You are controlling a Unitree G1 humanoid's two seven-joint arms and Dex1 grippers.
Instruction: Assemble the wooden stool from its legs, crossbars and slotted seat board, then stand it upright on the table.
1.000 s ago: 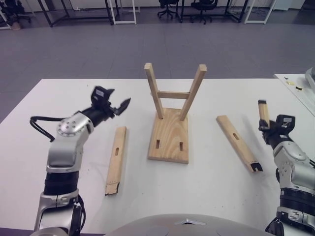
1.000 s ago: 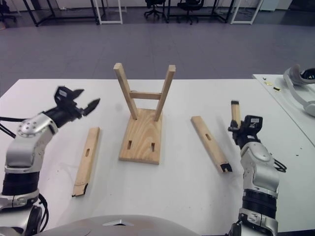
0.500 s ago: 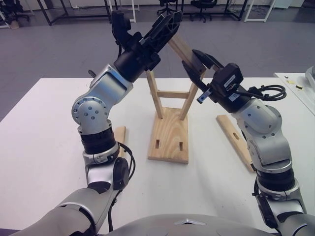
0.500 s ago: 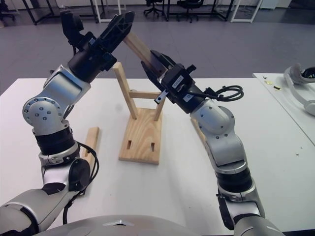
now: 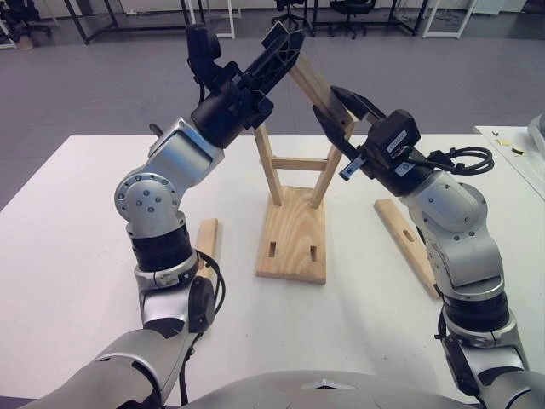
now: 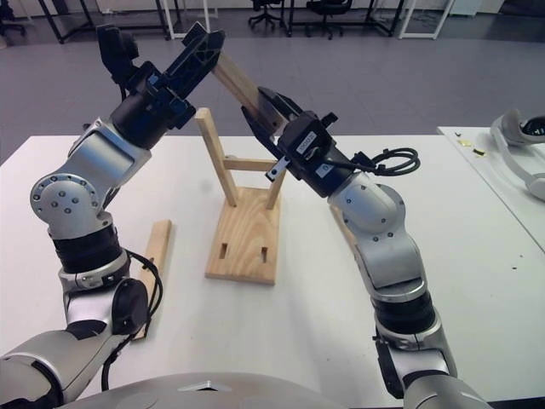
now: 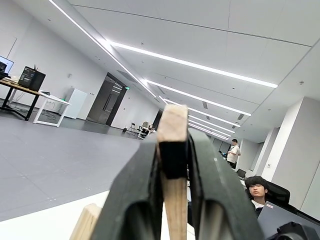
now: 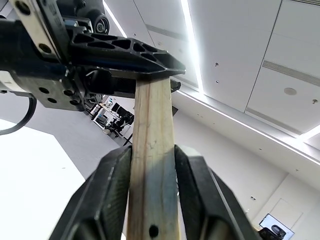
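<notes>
- Showing a two-handed hold in mid-air: a short pale wooden bar [image 5: 308, 78], probably the second crossbar, slants above the half-built stool, well clear of the table.
- The left gripper [image 5: 283, 44] clamps the bar's upper end and the right gripper [image 5: 327, 102] clamps its lower end. Both wrist views show the fingers pressed flat against opposite faces of the wood.
- Two holds on one bar suggest a regrasp, so that one arm can take it at a better place for fitting.
- The slotted rectangular light-wood seat board [image 5: 292, 260] lies flat at mid-table, underside up. Two slanted standing legs [image 5: 266, 158] rise from its far end, tied by a thin fitted crossbar [image 5: 300, 164].
- The two near slots [image 5: 272, 250] are empty, so roughly half the build is judged to be left.
- A left loose leg [image 5: 207, 234] lies flat on the white table [image 5: 60, 213] near the board, partly behind the left arm. A right loose leg [image 5: 392, 217] lies on the board's other side, under the right arm.
- The board sits well in from every table edge, with bare surface in front of it for later work.
- The tight spot is overhead: the right gripper overlaps the top of one standing leg in the head views, and their gap in depth cannot be told. Lowering the bar risks knocking that frame.
</notes>
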